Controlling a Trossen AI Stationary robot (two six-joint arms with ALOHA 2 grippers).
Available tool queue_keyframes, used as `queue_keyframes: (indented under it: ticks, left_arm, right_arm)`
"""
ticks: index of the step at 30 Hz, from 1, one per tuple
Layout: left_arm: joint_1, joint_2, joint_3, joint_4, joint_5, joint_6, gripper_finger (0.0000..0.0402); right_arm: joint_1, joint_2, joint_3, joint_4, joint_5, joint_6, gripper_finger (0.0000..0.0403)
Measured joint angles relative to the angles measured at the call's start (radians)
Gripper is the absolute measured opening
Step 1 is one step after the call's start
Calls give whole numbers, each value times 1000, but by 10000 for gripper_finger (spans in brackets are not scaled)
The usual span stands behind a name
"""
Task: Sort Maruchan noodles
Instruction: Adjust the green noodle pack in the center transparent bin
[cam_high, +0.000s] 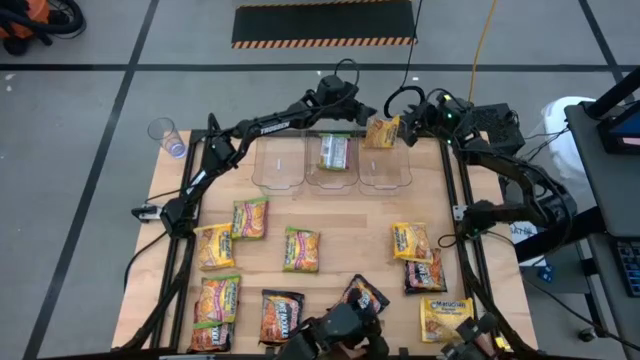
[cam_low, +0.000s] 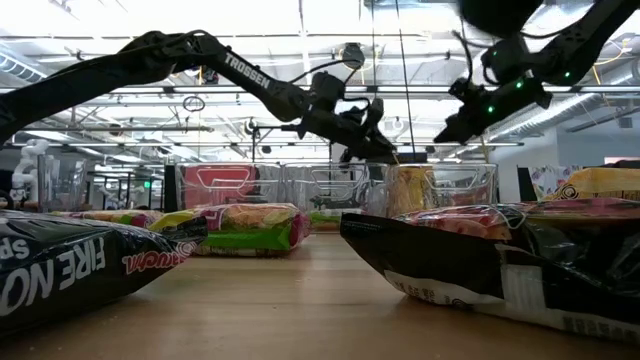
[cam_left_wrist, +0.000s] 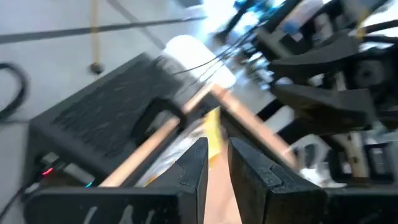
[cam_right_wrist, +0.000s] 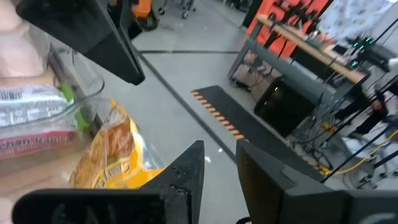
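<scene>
Hovering over far bins, your left gripper (cam_high: 366, 113) and right gripper (cam_high: 410, 118) flank yellow noodle packet (cam_high: 382, 132); fingers slightly parted, neither clamping it. Packet tilts on right bin's (cam_high: 385, 172) far rim. Green packet (cam_high: 333, 152) lies in middle bin (cam_high: 331, 178); other packets (cam_high: 300, 249) scattered on table (cam_high: 355, 225).

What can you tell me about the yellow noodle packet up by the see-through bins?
The yellow noodle packet is a small, flat, crinkly plastic pack, yellow-orange with a noodle picture on it. It sits tilted at the far rim of the right-hand clear bin, not lying flat inside. The right gripper is just beside it and the left gripper is close on its other side. Whether either touches it cannot be told.
</scene>
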Motion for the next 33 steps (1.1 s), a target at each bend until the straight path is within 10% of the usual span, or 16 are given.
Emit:
queue_keyframes:
  ticks: [14, 23, 33]
  left_arm:
    - [5, -101, 0, 166, 312, -33, 67]
    - [-14, -286, 1, -409, 318, 374, 67]
    - [-67, -379, 2, -1044, 80, 812, 67]
  right_arm:
    - [4, -357, 0, -130, -142, 151, 89]
    - [67, -489, 0, -344, -198, 210, 89]
    - [124, -502, 0, -356, -187, 202, 89]
